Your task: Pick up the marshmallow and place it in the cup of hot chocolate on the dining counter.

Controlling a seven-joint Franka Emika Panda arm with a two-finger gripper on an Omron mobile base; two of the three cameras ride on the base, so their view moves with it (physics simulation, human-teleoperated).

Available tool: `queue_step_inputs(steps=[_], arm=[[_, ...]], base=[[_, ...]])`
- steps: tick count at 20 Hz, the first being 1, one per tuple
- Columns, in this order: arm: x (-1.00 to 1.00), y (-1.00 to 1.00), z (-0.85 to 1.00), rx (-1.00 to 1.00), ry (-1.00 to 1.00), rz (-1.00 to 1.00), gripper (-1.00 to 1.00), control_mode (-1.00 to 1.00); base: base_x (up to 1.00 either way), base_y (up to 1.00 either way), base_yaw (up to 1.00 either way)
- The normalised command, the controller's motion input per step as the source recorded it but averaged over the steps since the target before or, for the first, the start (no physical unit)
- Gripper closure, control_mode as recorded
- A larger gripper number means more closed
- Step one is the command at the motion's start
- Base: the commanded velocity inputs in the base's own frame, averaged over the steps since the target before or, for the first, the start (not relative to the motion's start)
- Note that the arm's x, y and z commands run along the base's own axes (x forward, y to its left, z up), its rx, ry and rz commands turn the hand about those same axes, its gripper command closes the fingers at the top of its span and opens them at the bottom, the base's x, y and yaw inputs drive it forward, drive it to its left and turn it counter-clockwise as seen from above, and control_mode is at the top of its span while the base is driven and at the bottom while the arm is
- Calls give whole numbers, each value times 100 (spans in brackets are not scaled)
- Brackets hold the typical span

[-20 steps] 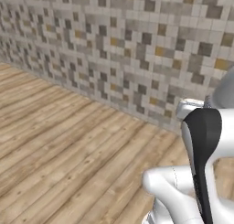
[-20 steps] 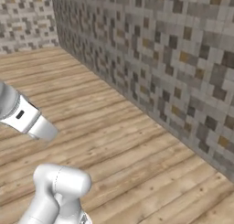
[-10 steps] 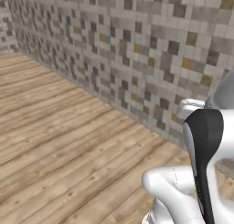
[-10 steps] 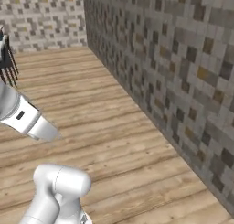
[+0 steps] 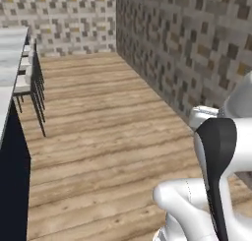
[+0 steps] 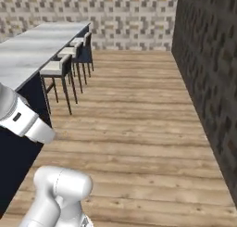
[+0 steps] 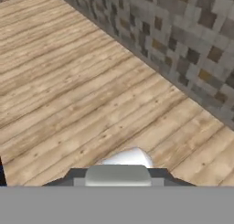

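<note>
Running away toward far wall: dining counter [image 6: 41, 45] | stools [image 6: 60, 68] alongside

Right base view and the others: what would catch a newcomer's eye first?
The long marble dining counter on its navy base, running along the left with a row of dark-framed stools beside it. Then the mosaic tile wall on the right and the bare wooden floor between them.
</note>
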Motion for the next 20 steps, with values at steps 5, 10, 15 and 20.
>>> queue_step_inputs(steps=[5, 10, 15, 20], arm=[[0, 0, 0, 0, 0, 0, 100, 100], [0, 0, 0, 0, 0, 0, 100, 100], [0, 0, 0, 0, 0, 0, 100, 100], [0, 0, 0, 0, 0, 0, 100, 100]], base=[[71, -3, 92], [58, 0, 95], [69, -15, 86], [83, -97, 18]])
